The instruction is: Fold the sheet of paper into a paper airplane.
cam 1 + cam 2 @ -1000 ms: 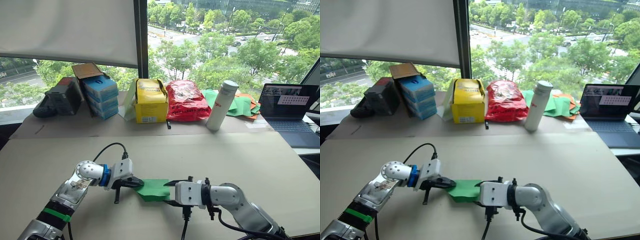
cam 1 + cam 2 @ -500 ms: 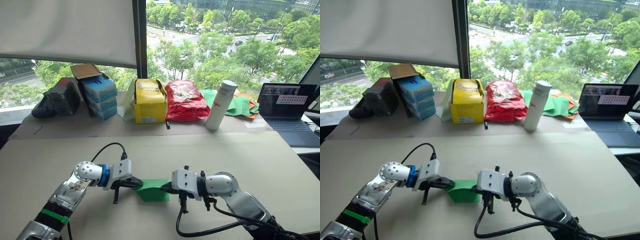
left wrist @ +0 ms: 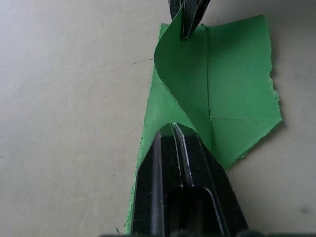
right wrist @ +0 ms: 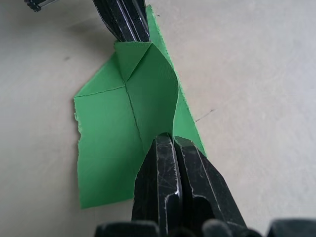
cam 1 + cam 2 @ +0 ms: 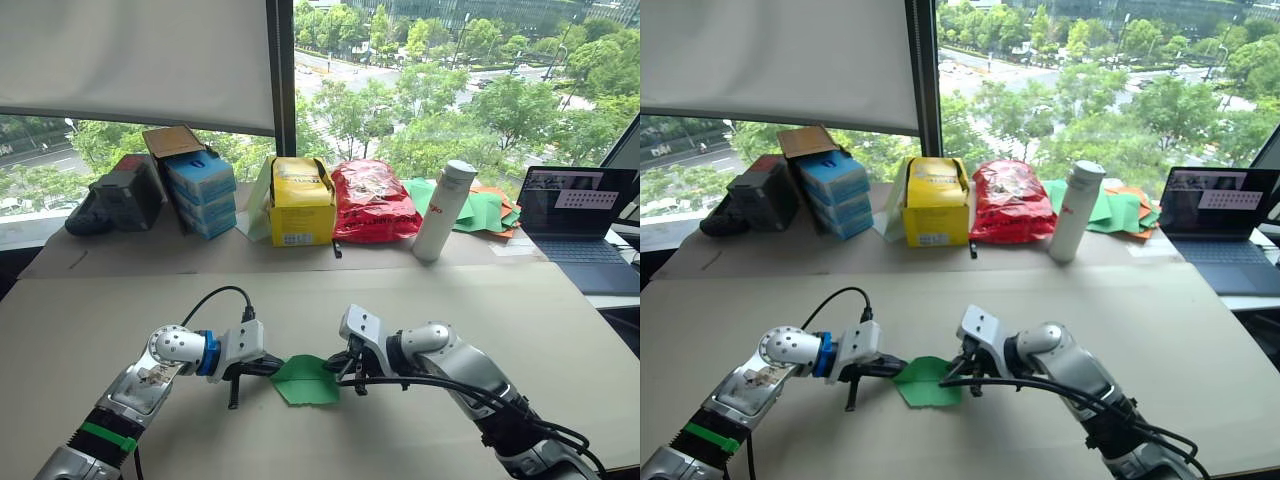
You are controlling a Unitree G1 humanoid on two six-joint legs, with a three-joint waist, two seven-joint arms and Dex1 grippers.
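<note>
On the near part of the beige worktop (image 5: 560, 330), the sheet of paper (image 5: 305, 380) lies between the two grippers, bright green, with crease lines across it and a ragged edge on one side. The left gripper (image 5: 277, 366) comes in from the robot's left with its black fingers clenched on the sheet's left edge; in the left wrist view the fingers (image 3: 170, 148) press together with green paper on both sides of them. The right gripper (image 5: 343, 367) comes in from the robot's right and pinches the opposite edge, its fingers (image 4: 168, 153) closed tight on the paper in the right wrist view. Between the two grips one strip of the sheet is lifted off the worktop and curls over in a soft bow, while the rest lies flat beside it. A black cable (image 5: 215, 296) loops up from the left wrist. Farther back, along the window, a row of things stands on the worktop: a dark bag (image 5: 112, 200) at the robot's far left, a stack of blue boxes (image 5: 200, 192) with a brown cardboard flap above it, a yellow box (image 5: 302, 203), a red bag (image 5: 373, 201), a white bottle (image 5: 444, 211), and behind the bottle a heap of green and orange sheets (image 5: 485, 211). At the far right an open laptop (image 5: 577, 218) sits with its screen lit. Beyond the glass are trees and a road.
</note>
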